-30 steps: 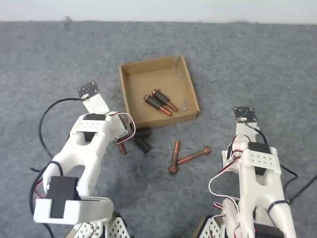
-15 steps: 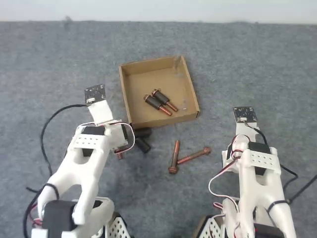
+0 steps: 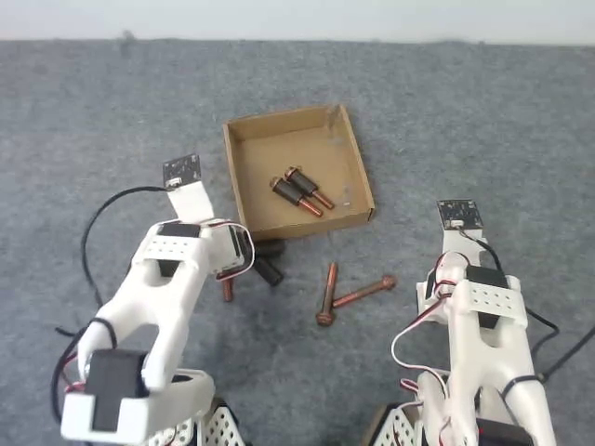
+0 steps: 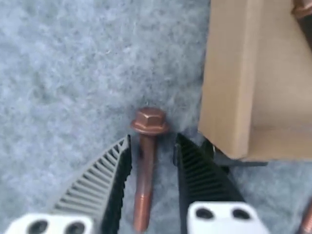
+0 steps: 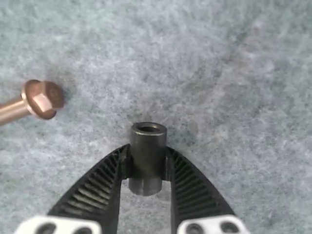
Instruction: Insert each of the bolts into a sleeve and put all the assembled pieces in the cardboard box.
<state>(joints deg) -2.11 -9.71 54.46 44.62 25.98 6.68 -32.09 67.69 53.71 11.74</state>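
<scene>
Just beside the cardboard box (image 4: pixel 234 73) a bolt (image 4: pixel 145 165) lies on the carpet (image 4: pixel 58 73) between the spread left jaws, while the right jaws pinch a dark sleeve (image 5: pixel 147 156) near the head of a second bolt (image 5: pixel 30 104).

A copper bolt (image 4: pixel 147 122) lies flat between the left claw's (image 4: pixel 152 140) parted jaws, its hex head just past the tips, with the cardboard box (image 4: pixel 243 73) close beside. A black sleeve (image 5: pixel 146 168) sits pinched in the right claw (image 5: pixel 146 150), another bolt (image 5: pixel 39 100) nearby.
</scene>
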